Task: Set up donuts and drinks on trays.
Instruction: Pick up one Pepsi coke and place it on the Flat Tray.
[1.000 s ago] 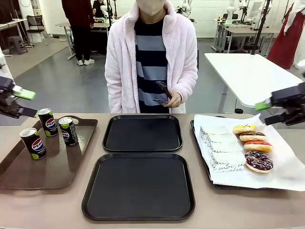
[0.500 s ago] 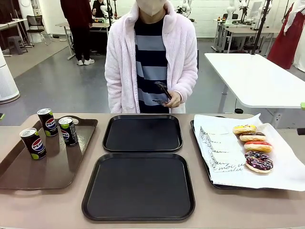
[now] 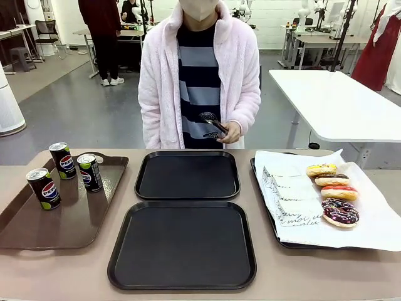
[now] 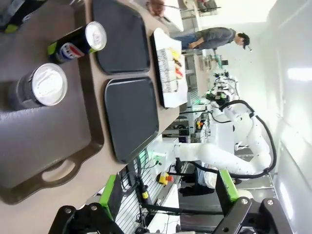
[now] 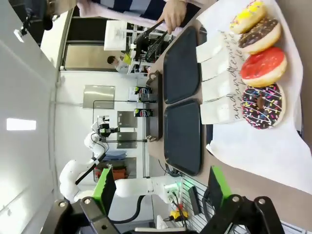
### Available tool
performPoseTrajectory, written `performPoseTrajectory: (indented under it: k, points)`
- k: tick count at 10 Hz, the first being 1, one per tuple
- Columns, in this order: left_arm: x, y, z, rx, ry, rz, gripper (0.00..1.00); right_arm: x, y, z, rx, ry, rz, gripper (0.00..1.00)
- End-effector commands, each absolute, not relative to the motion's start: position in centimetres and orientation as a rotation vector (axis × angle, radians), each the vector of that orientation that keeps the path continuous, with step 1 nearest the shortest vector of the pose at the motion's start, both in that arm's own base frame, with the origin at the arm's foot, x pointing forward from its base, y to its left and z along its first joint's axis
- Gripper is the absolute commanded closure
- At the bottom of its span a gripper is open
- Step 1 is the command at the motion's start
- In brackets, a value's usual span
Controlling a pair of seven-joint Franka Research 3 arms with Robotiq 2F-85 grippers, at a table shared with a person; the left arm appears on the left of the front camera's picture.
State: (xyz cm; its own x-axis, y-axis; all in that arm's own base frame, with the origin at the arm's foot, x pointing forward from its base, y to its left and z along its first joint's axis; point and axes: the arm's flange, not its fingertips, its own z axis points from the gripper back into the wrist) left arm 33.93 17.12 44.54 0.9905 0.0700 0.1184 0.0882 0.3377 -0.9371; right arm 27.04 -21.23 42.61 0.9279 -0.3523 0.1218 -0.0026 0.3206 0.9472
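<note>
Two black trays (image 3: 182,243) lie bare in the middle of the table (image 3: 62,269), one behind the other, and nothing has been set on either yet. What has changed in the last second is the arms. Both claws hung over the table's left and right ends then, and they have since drawn back off to the sides.

The left claw (image 4: 168,195) now looks in from beyond the table's left end, spread wide with nothing in it. The right claw (image 5: 160,190) is likewise open and empty, looking across from past the right end.

Three cans (image 3: 89,172) stand upright on the brown tray (image 3: 69,226) at the left. Four donuts (image 3: 339,192) lie in a row on the white paper (image 3: 376,226) at the right, with paper sleeves (image 3: 291,188) just beside them. The person (image 3: 199,75) at the far side holds black tongs (image 3: 213,121) at the waist.

We judge the set-up not yet begun. With both claws pulled clear, the person seems free to make the first move, perhaps with the tongs on a donut.
</note>
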Motion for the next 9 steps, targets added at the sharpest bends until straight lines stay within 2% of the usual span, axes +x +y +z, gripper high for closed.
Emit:
performPoseTrajectory:
  k: [1, 2, 3, 9]
  points:
    - [34.0, 17.4, 45.0, -1.178, -0.091, 0.000, 0.00, 27.4, -20.5, 42.4, 1.161, -0.338, -0.219, 0.00]
    - [34.0, 17.2, 45.3, -1.149, -0.084, -0.026, 0.00, 27.3, -19.0, 43.2, 1.044, -0.391, -0.240, 0.00]
    - [33.9, 17.3, 44.4, -1.208, -0.127, -0.009, 0.00, 27.3, -21.1, 42.6, 1.209, -0.332, -0.238, 0.00]
    - [33.9, 17.3, 44.4, -1.208, -0.127, -0.009, 0.00, 27.3, -21.1, 42.6, 1.209, -0.332, -0.238, 0.00]
